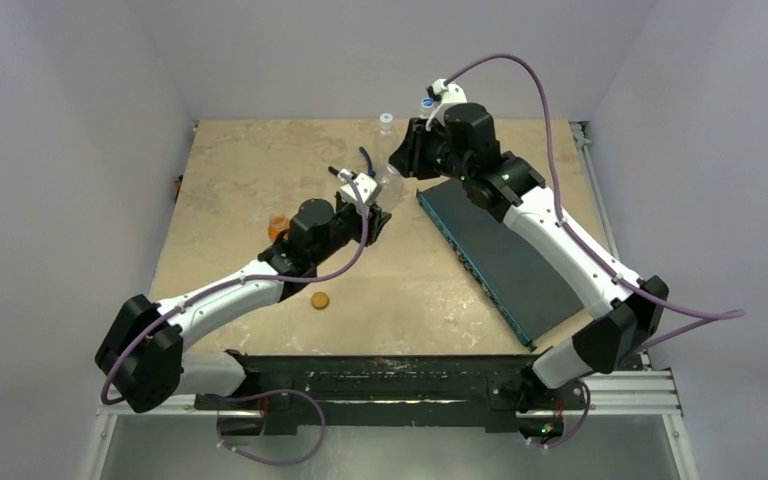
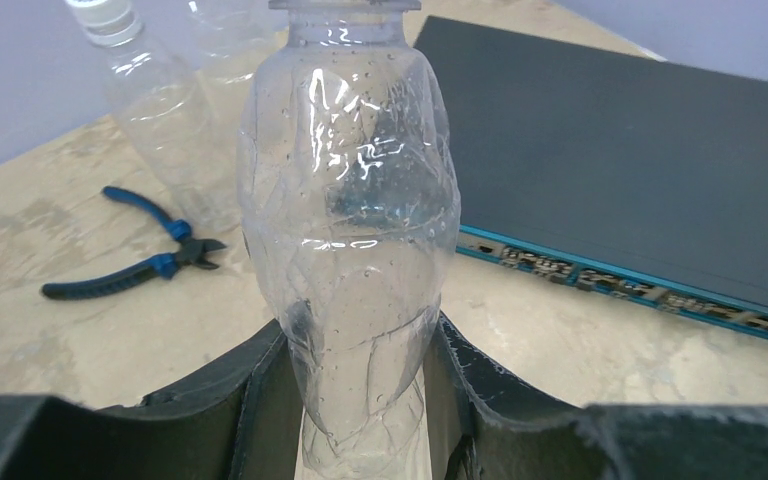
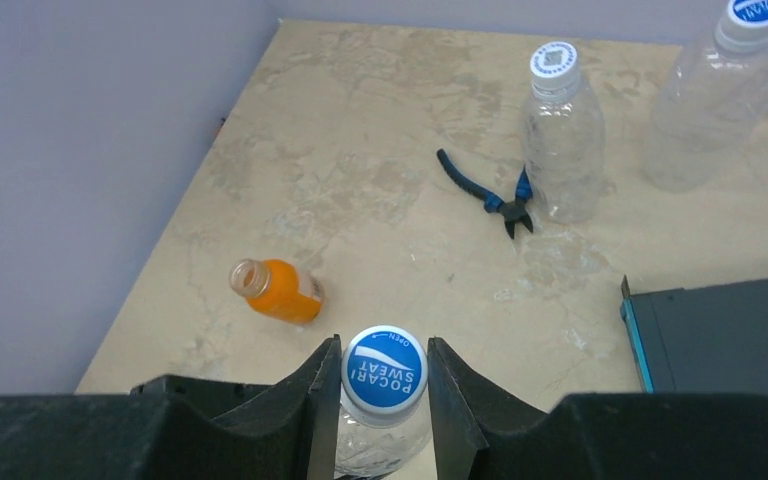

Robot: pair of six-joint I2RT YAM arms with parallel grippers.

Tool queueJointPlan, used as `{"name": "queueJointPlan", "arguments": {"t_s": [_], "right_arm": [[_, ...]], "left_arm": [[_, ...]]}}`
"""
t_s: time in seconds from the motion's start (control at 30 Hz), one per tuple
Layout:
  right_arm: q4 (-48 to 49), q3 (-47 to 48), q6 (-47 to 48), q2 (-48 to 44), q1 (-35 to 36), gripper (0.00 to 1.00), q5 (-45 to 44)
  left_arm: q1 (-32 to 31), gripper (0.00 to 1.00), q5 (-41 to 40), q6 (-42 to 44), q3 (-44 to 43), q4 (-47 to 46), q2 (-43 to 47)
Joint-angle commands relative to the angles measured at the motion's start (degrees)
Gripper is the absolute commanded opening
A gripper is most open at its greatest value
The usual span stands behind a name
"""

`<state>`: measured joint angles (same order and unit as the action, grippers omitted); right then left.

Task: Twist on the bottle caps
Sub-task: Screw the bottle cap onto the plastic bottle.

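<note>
A pale marbled table is enclosed by plain walls. Two arms are extended over it from the near edge. The left arm is reached toward the middle, and the right arm is bent back toward the far side. A dark unit with a blue front strip is laid flat and slantwise on the right half.

A clear bottle is held upright near the table's middle, just left of the dark unit's far corner. Its lower body is clamped between the fingers of the left gripper, which are pressed against both sides. A blue cap is set on its mouth and is pinched on both sides by the fingers of the right gripper, brought in from above. How far the cap is threaded on cannot be told.

Two more clear bottles are stood upright at the far side. The white-capped bottle is closed by a white cap. The corner bottle is topped by a second blue cap.

Blue-handled pliers are laid just beside the white-capped bottle.

An orange bottle is stood upright toward the left edge, its mouth uncovered. An orange cap is laid flat nearer the front, apart from that bottle and just beside the left arm.
</note>
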<state>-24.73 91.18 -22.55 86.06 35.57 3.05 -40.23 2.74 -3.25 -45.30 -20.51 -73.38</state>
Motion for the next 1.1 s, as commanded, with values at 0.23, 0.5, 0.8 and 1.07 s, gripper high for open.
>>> {"name": "queueJointPlan", "arguments": {"t_s": [0.23, 0.5, 0.8, 1.07], "right_arm": [[-11.47, 3.17, -10.69, 4.64, 4.39, 0.19, -2.40], [-10.55, 5.99, -11.05, 1.12, 4.33, 0.66, -4.98], [-3.65, 0.00, -4.50, -8.54, 2.96, 0.99, -6.45], [14.85, -16.85, 1.73, -19.11, -8.87, 0.99, 15.34]], "left_arm": [[-6.23, 0.00, -19.42, 8.47, -3.40, -17.24, -1.40], [-6.21, 0.00, -18.67, 4.90, 2.62, -13.95, 1.74], [-4.56, 0.00, -12.44, -0.09, 5.94, -8.70, 5.76], [6.92, 0.00, 18.81, -6.89, 5.61, -4.86, 8.04]]}}
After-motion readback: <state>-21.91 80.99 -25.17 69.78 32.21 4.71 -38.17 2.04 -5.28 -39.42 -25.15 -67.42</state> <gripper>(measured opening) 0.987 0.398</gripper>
